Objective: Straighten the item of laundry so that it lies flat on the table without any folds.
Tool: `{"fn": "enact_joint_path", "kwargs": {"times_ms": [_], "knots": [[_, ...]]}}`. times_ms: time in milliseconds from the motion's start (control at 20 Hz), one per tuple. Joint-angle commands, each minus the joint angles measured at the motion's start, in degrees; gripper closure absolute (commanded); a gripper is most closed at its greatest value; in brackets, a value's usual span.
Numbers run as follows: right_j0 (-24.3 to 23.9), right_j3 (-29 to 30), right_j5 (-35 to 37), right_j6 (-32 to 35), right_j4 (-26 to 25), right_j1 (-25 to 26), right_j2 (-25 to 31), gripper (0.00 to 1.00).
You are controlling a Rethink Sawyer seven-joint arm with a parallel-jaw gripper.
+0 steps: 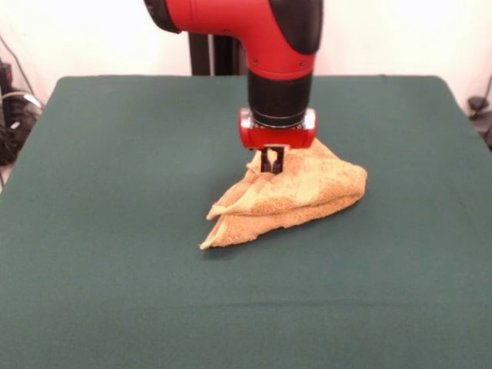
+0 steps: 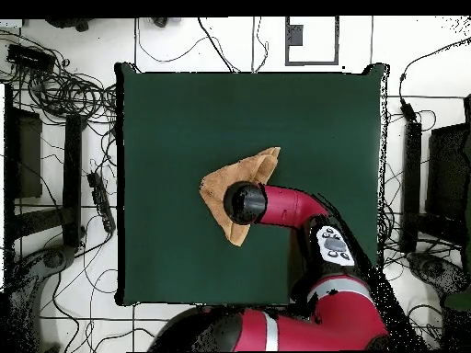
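Observation:
The item of laundry (image 1: 307, 192) is an orange-tan towel, folded over itself into a rough triangle near the middle of the green table (image 1: 115, 231). Low at its back-left edge is my gripper (image 1: 270, 161), whose two black fingers point straight down and are shut on the cloth there. The rest of the towel lies on the table, with layered folds at its left corner. In the overhead view the towel (image 2: 248, 172) shows as a triangle on the table (image 2: 184, 119). The arm's round wrist (image 2: 245, 202) covers part of it and hides the gripper.
Bare green cloth surrounds the towel on every side out to the table's edges. Cables (image 2: 55, 92) and dark equipment (image 2: 451, 165) lie on the floor around the table in the overhead view.

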Motion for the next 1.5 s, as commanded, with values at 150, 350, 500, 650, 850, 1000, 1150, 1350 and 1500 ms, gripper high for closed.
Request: {"fn": "enact_joint_path", "kwargs": {"times_ms": [150,350,500,650,850,1000,1150,1350,1500], "knots": [[3.65,-1.08,-8.48,13.48,4.06,7.08,5.36,1.00],[3.43,-0.75,-7.65,13.46,4.63,6.90,5.59,1.00],[2.71,-0.96,-7.72,12.52,4.38,7.12,6.27,1.00],[2.16,-0.31,-6.07,11.94,4.53,5.68,6.51,1.00],[2.11,1.69,2.99,11.19,5.87,-2.67,5.58,1.00],[2.04,1.18,13.45,9.73,7.10,-9.09,4.47,1.00],[3.65,-1.57,17.60,9.79,6.54,-10.27,1.89,1.00],[3.64,-1.61,15.55,9.59,5.75,-8.83,1.96,1.00],[3.15,-0.68,14.19,9.85,5.95,-8.63,2.67,1.00]]}}
